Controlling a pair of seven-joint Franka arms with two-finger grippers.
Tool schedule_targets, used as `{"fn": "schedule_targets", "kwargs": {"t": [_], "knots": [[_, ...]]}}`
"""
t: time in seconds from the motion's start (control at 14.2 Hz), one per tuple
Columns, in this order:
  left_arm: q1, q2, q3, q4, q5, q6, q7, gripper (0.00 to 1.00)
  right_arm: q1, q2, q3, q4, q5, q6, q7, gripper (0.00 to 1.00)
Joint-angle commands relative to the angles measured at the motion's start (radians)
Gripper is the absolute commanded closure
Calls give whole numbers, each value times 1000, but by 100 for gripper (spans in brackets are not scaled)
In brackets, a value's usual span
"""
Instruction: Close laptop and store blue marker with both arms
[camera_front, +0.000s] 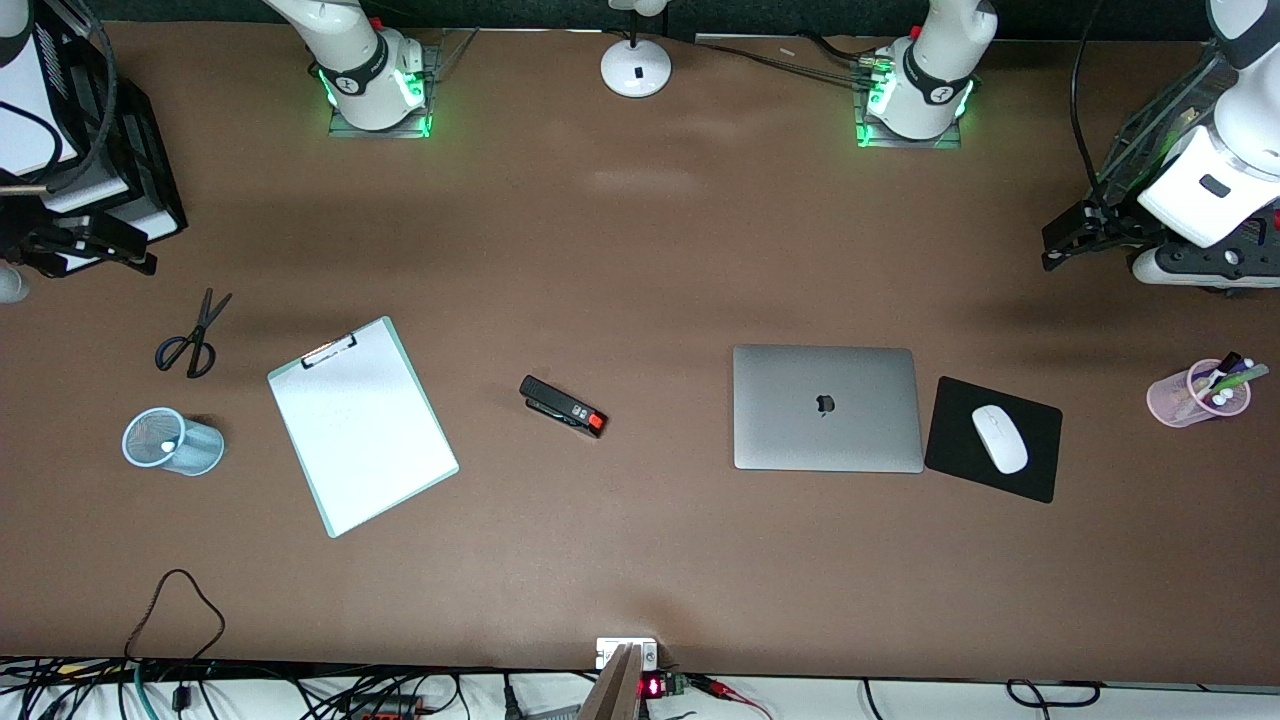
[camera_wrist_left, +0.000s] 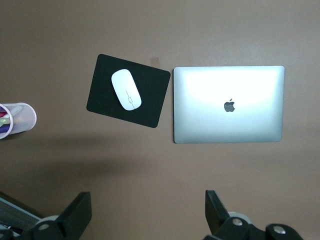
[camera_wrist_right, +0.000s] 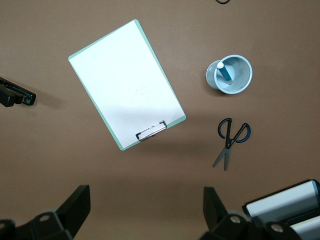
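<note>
A: Nearest the camera you've got the clipboard (camera_front: 362, 425), then the laptop (camera_front: 827, 408), lid already flat, just beside the mouse pad (camera_front: 993, 439).

B: And the blue marker (camera_wrist_right: 225, 73)?

A: Standing in the mesh cup (camera_wrist_right: 229, 74) toward the right arm's end of the table, white end up. Your right end effector (camera_wrist_right: 142, 212) hangs above that end, fingers apart; it's the nearer arm. The left end effector (camera_wrist_left: 145, 215), also spread, hovers by the laptop.

B: Anything hidden?

A: The marker's lower part, inside the cup.

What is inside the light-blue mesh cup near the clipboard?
The mesh cup holds the blue marker, white end up, leaning against the rim. The rest of the marker's barrel and the cup's floor are mostly hidden by the wall.
</note>
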Motion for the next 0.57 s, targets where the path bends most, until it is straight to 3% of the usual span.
{"fn": "schedule_targets", "kwargs": {"t": [0.0, 0.49], "knots": [[4, 4, -4, 22, 17, -21, 4, 0, -2, -97, 3, -126, 1, 69, 17, 0], [4, 4, -4, 22, 17, -21, 4, 0, -2, -143, 0, -172, 0, 90, 6, 0]]}}
